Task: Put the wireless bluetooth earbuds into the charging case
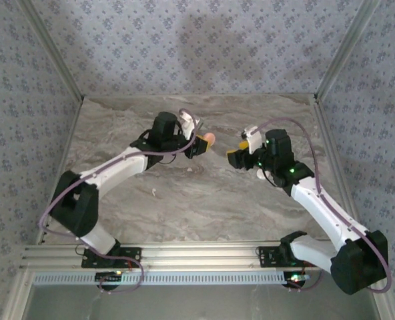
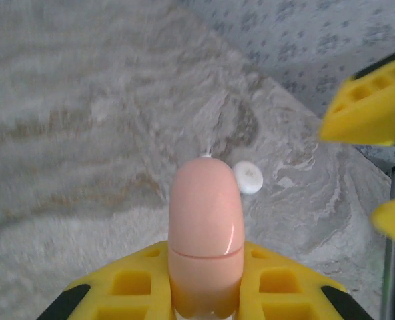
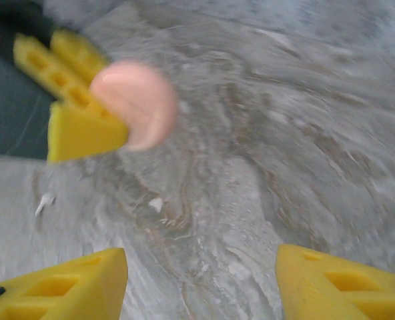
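**Item: earbud loading, case in hand**

- **Left pincer** (image 2: pixel 204 260): closed tight on the lower end of the charging case (image 2: pixel 204 213).
- **Charging case:** pink capsule. Its long axis runs straight out beyond the fingertips, with the rounded end leading. A seam shows across the body, and the lid looks closed.
- **Right pincer** (image 3: pixel 201 283): fingers stand well apart with nothing between them. It faces the held case, which hangs ahead of it, up and to its left.
- **Earbud** (image 3: pixel 45 202): small whitish piece on the table (image 3: pixel 304 133), ahead of the right pincer, off to its left and lower than the case. It looks slightly elongated and slanted, but it is too blurred to give the stem direction.
- **Second pale bit** (image 3: pixel 156 204): on the table, closer to the right pincer's centre line. Whether it is an earbud cannot be told.
- **White disc** (image 2: pixel 249 178): on the table just beyond the case tip, a little to the right of it. It is not an earbud.

**Assessment:** the right pincer is the free one, so the pickup probably falls to it, reaching down and to the left. The case probably has to be opened before anything goes in.
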`<state>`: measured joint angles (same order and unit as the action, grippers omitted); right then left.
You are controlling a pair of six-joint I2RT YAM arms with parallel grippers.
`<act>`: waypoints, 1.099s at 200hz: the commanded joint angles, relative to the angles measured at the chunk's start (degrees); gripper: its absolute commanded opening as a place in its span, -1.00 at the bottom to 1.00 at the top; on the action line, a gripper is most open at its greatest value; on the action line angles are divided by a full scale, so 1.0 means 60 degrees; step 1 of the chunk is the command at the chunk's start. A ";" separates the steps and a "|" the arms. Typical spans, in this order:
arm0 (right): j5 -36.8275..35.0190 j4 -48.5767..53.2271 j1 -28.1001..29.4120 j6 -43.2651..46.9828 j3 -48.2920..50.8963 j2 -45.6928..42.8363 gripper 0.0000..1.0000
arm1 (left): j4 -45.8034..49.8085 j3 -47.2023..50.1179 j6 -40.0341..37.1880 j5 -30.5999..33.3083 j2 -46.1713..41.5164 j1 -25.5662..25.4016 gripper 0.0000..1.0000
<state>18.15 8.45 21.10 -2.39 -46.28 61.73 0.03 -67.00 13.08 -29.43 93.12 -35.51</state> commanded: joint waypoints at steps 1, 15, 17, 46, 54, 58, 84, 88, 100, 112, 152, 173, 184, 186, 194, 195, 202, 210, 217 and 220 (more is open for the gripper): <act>-0.1613 -0.0184 -0.0241 -0.2894 0.0383 -0.0400 0.21 | 0.1594 -0.0720 0.2119 0.0027 0.0862 -0.0011 -0.83; -0.1597 -0.0033 -0.0365 -0.3267 0.0525 -0.0445 0.20 | 0.1848 -0.1056 0.2907 -0.0130 0.1397 -0.0027 -0.83; -0.1588 0.0005 -0.0374 -0.3294 0.0522 -0.0438 0.20 | 0.1890 -0.1095 0.3010 -0.0144 0.1479 -0.0018 -0.83; -0.1594 0.0346 -0.0427 -0.3492 0.0622 -0.0376 0.20 | 0.2733 -0.1887 0.3993 -0.0151 0.2387 -0.0015 -0.84; -0.1551 0.0311 -0.0447 -0.3563 0.0679 -0.0373 0.20 | 0.2957 -0.2084 0.4153 -0.0149 0.2595 -0.0027 -0.84; -0.1521 0.0278 -0.0441 -0.3581 0.0710 -0.0365 0.20 | 0.3060 -0.2173 0.4240 -0.0149 0.2696 -0.0015 -0.83; -0.1463 0.0341 -0.0447 -0.3549 0.0750 -0.0314 0.20 | 0.3619 -0.2612 0.4737 -0.0105 0.3347 -0.0014 -0.81; -0.1456 0.0360 -0.0455 -0.3530 0.0753 -0.0301 0.20 | 0.3639 -0.2631 0.4829 -0.0126 0.3438 -0.0007 -0.81; -0.1436 0.0417 -0.0456 -0.3468 0.0733 -0.0299 0.20 | 0.3613 -0.2629 0.5079 -0.0184 0.3625 -0.0007 -0.80; -0.1385 0.0436 -0.0456 -0.3437 0.0730 -0.0304 0.20 | 0.3552 -0.2632 0.5301 -0.0283 0.3786 -0.0005 -0.79; -0.1111 0.0426 -0.0471 -0.3464 0.0722 -0.0213 0.20 | 0.3883 -0.2829 0.5499 -0.0390 0.4216 0.0014 -0.75; -0.1012 0.0462 -0.0470 -0.3549 0.0715 -0.0211 0.20 | 0.4011 -0.2833 0.5501 -0.0234 0.4243 0.0018 -0.74; -0.0978 0.0517 -0.0475 -0.3544 0.0698 -0.0225 0.20 | 0.4132 -0.2848 0.5484 -0.0132 0.4237 0.0029 -0.71; -0.0976 0.0531 -0.0479 -0.3553 0.0697 -0.0226 0.20 | 0.4149 -0.2854 0.5471 -0.0104 0.4240 0.0036 -0.70; -0.0971 0.0598 -0.0483 -0.3545 0.0683 -0.0240 0.20 | 0.4252 -0.2875 0.5467 -0.0002 0.4240 0.0044 -0.66; -0.0973 0.0613 -0.0477 -0.3543 0.0675 -0.0240 0.20 | 0.4269 -0.2871 0.5466 0.0005 0.4240 0.0044 -0.66; -0.0971 0.0666 -0.0470 -0.3514 0.0652 -0.0255 0.20 | 0.4346 -0.2880 0.5462 0.0079 0.4228 0.0050 -0.62; -0.0960 0.0761 -0.0472 -0.3476 0.0639 -0.0282 0.20 | 0.4427 -0.2887 0.5459 0.0171 0.4226 0.0062 -0.57; -0.0965 0.0834 -0.0470 -0.3429 0.0631 -0.0299 0.20 | 0.4499 -0.2880 0.5461 0.0220 0.4226 0.0085 -0.51; -0.0968 0.0857 -0.0470 -0.3412 0.0625 -0.0312 0.20 | 0.4520 -0.2892 0.5458 0.0242 0.4226 0.0082 -0.49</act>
<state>11.40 11.14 18.61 -22.92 -42.24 60.27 23.90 -82.04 45.39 -29.61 118.52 -35.46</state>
